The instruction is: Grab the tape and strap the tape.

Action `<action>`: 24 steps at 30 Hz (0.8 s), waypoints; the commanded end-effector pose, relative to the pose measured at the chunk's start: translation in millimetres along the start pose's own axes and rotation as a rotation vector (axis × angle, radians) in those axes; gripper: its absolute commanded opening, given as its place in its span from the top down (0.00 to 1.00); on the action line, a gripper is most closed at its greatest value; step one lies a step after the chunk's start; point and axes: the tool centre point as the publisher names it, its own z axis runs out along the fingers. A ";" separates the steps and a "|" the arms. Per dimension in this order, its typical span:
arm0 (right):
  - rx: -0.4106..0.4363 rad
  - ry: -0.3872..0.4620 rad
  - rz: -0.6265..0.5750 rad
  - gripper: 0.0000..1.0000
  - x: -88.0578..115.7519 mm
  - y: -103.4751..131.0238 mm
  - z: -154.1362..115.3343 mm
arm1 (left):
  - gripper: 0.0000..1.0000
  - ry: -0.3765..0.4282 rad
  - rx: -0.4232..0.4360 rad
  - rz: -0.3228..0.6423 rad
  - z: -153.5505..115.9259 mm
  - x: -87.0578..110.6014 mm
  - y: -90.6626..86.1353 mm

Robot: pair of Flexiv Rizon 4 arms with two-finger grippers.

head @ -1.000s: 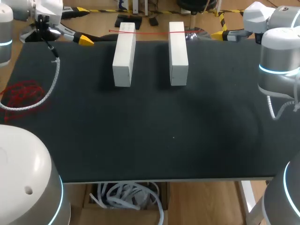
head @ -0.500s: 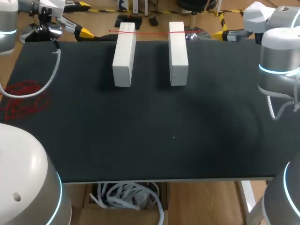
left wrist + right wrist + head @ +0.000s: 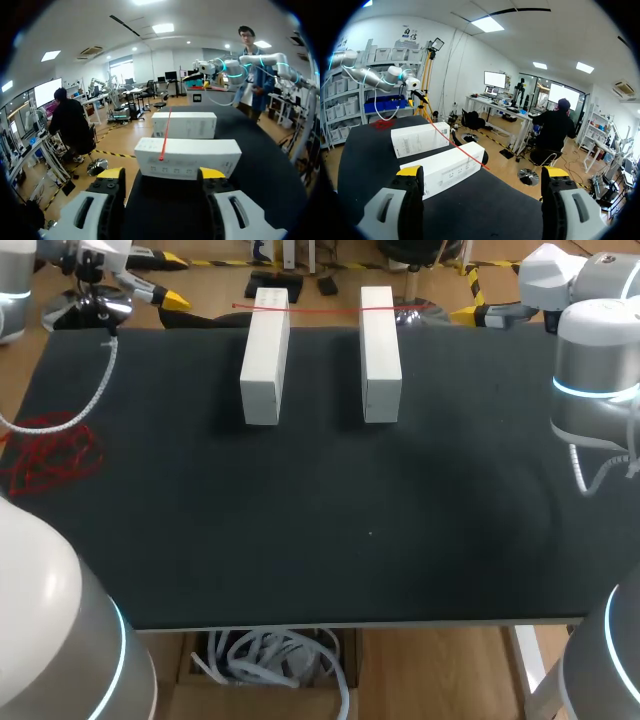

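Head view, not left wrist: tangled tape (image 3: 50,452)

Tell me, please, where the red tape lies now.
In the head view, the red tape stretches across the far ends of the left white box and the right white box, near the far edge of the table.
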 end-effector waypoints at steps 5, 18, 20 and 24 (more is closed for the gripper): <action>-0.001 0.000 0.000 0.00 0.0 -0.3 0.1 | 0.52 0.398 0.031 0.014 16.8 -20.6 6.3; -0.001 0.000 0.000 0.00 0.0 -0.3 0.1 | 0.59 0.420 0.073 -0.001 38.5 -13.9 12.9; -0.001 0.000 0.000 0.00 0.0 -0.3 0.1 | 0.63 0.427 0.077 0.001 41.8 -11.9 12.9; -0.001 0.000 0.000 0.00 0.0 -0.3 0.1 | 0.65 0.444 0.086 0.000 48.7 -9.0 13.7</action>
